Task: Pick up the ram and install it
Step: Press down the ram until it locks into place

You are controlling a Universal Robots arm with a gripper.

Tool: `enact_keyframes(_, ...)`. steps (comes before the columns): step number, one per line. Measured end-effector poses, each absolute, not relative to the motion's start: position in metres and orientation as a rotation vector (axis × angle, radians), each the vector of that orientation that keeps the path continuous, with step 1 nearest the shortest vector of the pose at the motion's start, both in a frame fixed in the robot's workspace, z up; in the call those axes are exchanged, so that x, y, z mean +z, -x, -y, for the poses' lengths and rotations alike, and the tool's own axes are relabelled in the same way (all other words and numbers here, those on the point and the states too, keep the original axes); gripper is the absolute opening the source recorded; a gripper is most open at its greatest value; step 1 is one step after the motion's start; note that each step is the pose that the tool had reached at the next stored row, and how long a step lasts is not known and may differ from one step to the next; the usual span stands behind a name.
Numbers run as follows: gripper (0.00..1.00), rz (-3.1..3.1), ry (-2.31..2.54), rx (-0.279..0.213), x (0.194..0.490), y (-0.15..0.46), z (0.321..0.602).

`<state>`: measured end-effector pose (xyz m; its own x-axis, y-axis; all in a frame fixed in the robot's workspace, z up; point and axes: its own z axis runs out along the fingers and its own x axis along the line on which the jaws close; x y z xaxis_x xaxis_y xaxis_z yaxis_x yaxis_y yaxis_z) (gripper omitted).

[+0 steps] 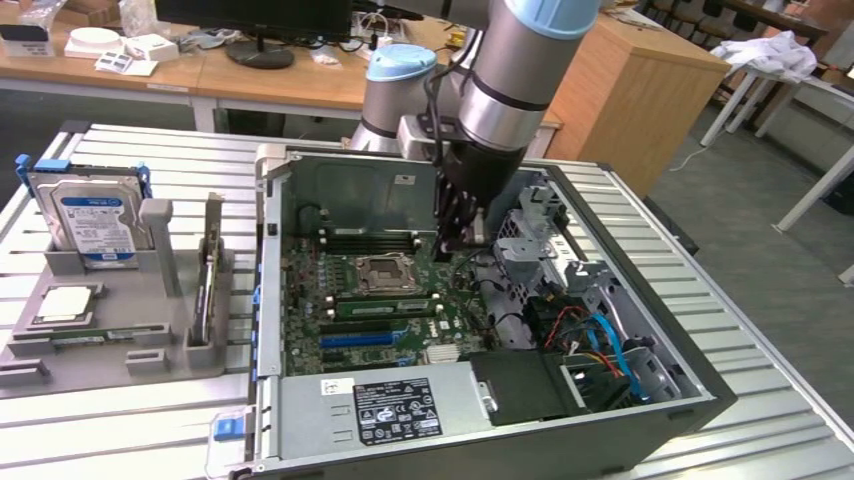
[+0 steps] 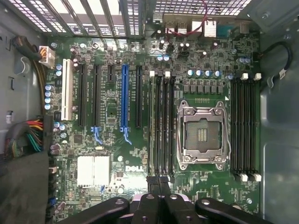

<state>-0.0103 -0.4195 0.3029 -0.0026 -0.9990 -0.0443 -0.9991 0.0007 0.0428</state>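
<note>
The ram (image 1: 380, 306) is a thin green stick standing in a black slot beside the empty processor socket (image 1: 380, 270), inside the open computer case (image 1: 694, 390). In the wrist view the ram (image 2: 154, 126) lies in the slot bank next to the socket (image 2: 203, 135). My gripper (image 1: 458, 240) reaches down into the case, just past one end of the socket. Its fingers (image 2: 154, 186) are pressed together and hold nothing, hovering over the end of that slot bank.
A grey parts holder (image 1: 160, 300) on the exterior view's left carries a hard drive (image 1: 91, 215), a silver processor (image 1: 67, 305) and another green stick (image 1: 87, 340). The power supply (image 1: 387, 405), coloured cables (image 1: 601, 340) and the drive cage (image 1: 534, 235) crowd the case.
</note>
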Motion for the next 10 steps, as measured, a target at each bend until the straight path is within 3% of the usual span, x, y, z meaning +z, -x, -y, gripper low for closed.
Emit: enact_keyframes(10,0.11,-2.221,2.218,0.097,0.2959,0.0103,0.4195)
